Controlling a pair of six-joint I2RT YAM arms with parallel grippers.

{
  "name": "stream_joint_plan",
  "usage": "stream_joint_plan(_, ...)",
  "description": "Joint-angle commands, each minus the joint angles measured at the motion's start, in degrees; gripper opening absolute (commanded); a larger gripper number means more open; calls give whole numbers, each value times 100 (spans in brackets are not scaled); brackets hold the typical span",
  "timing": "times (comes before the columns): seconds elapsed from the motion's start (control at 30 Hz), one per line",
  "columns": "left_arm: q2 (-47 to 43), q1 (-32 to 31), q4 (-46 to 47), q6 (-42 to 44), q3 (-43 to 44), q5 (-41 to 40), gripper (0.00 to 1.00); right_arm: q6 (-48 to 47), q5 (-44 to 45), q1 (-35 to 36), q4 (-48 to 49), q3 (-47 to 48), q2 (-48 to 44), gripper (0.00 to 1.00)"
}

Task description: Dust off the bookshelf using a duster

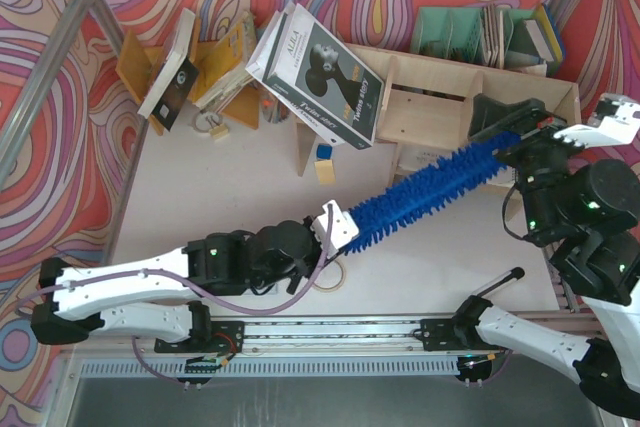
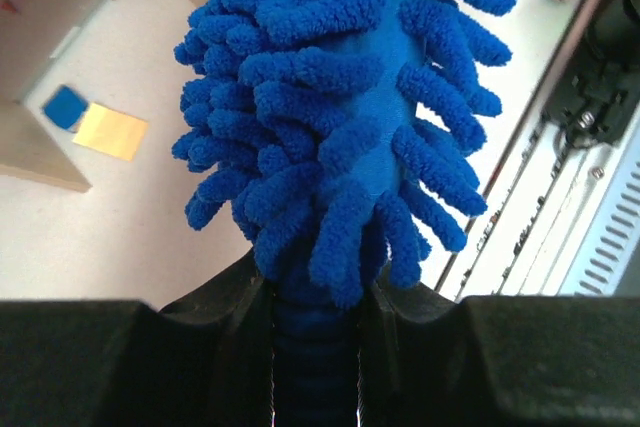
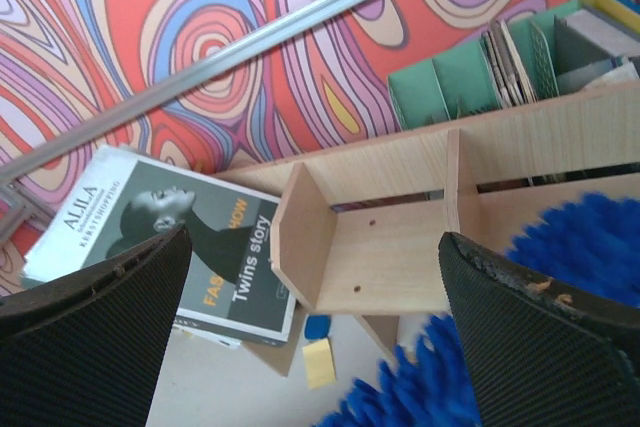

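Duster (image 1: 430,187) slants from your left gripper (image 1: 335,225), clamped on its handle end, to the bookshelf (image 1: 430,107) at far right so the tip reaches a compartment. Your right gripper (image 3: 315,237) stands wide and empty beside it. The left wrist view shows the grip on the handle.

A tilted magazine (image 1: 318,75) sits between an orange book rack (image 1: 133,67) and a green file organizer (image 1: 452,33).
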Motion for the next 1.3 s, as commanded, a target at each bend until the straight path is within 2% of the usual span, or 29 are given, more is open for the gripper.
stream_joint_plan(0.0,-326,-19,84,-41,275,-1012,0,-411,-82,13,194,241,-15,99)
stream_joint_plan(0.2,-543,-18,132,-4,250,-1646,0,-473,-90,13,324,233,-36,99)
stream_joint_plan(0.37,-935,-18,898,265,-71,-2282,0,-393,-57,13,338,66,-11,99)
stream_joint_plan(0.53,-1282,29,2001,920,-457,-2862,0,-342,-79,13,357,-67,21,99)
stream_joint_plan(0.67,-1412,477,2277,844,-604,-2875,0,-317,-92,13,337,-114,74,99)
stream_joint_plan(0.97,-1756,772,4476,1607,-1534,-3181,0,-224,-97,13,270,-296,103,99)
stream_joint_plan(1.13,-1746,1136,4696,1409,-1710,-3002,0,-186,-95,8,255,-358,81,99)
stream_joint_plan(1.27,-1687,1765,4496,893,-1742,-2491,0,-157,-105,11,256,-438,44,99)
